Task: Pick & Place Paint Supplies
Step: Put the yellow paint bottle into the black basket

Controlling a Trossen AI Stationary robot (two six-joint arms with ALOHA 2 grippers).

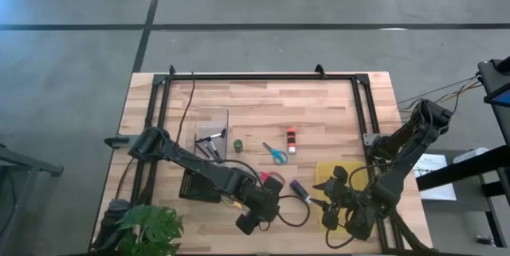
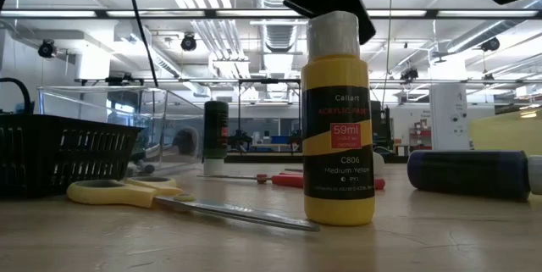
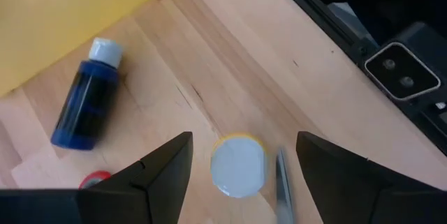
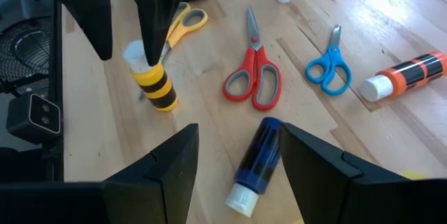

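A yellow paint bottle with a white cap [image 2: 339, 119] stands upright on the table. My left gripper [image 3: 244, 142] is open and hangs over it, one finger on either side of the cap [image 3: 237, 168], with a gap on both sides. My right gripper [image 4: 239, 132] is open above the table near the yellow bin [image 1: 335, 178]; a blue bottle [image 4: 255, 155] lies on its side just ahead of it. Red scissors [image 4: 253, 79], blue scissors [image 4: 328, 69], yellow scissors [image 4: 187, 20] and an orange bottle [image 4: 405, 74] lie flat on the wood.
A black tray [image 1: 199, 186] and a clear box [image 1: 211, 127] sit on the table's left part, and a dark green bottle [image 2: 216, 141] stands by them. A potted plant [image 1: 147, 228] is at the near left corner. A black frame [image 1: 263, 76] borders the table.
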